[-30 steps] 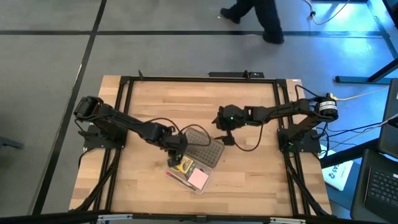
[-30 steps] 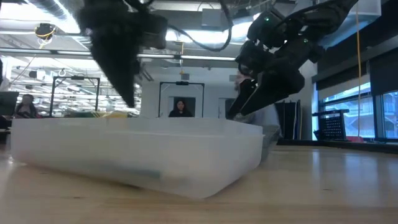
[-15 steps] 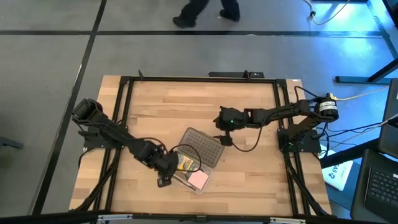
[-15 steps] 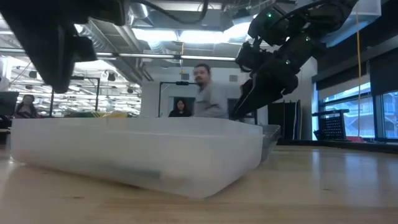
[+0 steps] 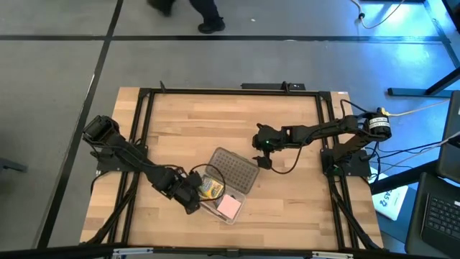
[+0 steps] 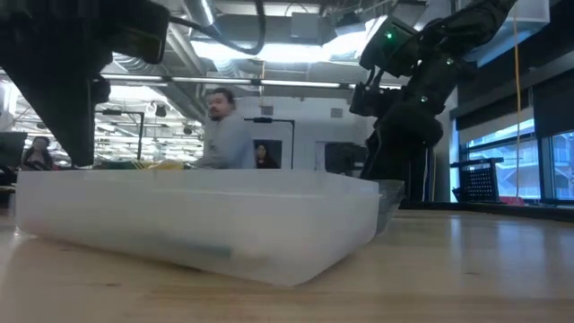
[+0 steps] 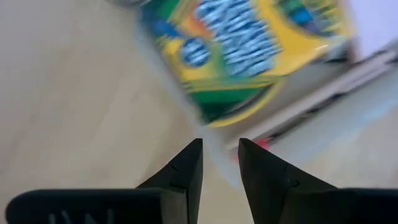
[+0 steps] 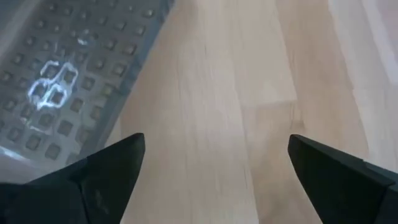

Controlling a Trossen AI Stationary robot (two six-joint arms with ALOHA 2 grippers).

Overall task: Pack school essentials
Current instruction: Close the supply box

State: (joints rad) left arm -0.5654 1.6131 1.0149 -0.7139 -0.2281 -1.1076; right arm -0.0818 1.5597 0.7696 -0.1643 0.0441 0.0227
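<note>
Translucent, frosted plastic forms the clear case (image 6: 197,215), a shallow rounded-corner tray lying on the pale wood-grain desk (image 5: 287,208) toward its front edge. Inside it lie the pink square pad (image 5: 229,206) and the glossy green-yellow crayon box (image 5: 209,188), flat, its long axis running slantwise across the case. The left gripper (image 7: 219,163) hovers low just beside the case's edge on the left arm's side, that arm stretched out and slanting in from the desk's left rim, its two dark tapered fingers nearly together and grasping nothing. Behind the case sits the grey dotted lid (image 5: 234,170), studded with small squares. The right gripper (image 5: 263,160) hangs beside the lid, spread wide and empty.
</note>
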